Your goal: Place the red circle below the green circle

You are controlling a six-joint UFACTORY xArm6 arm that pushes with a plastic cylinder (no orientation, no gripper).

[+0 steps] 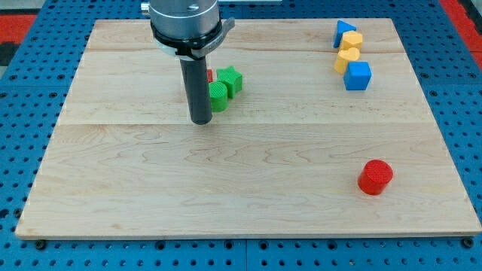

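One rod stands in for a claw here, so nothing opens, closes or holds; my tip (202,120) rests on the bench (226,188) toward its top-left, touching or just beside the left side of the green circle (217,96), with a green star (230,80) and a sliver of another red block (209,76) just behind. Well apart, near the bottom-right corner, sits the red circle (375,177), while blue and yellow blocks (352,54) cluster at the top-right. To do this well, I judge the tip should swing clear of the green pieces, come round to the red circle's right side, and push it steadily left until it lies beneath the green circle.
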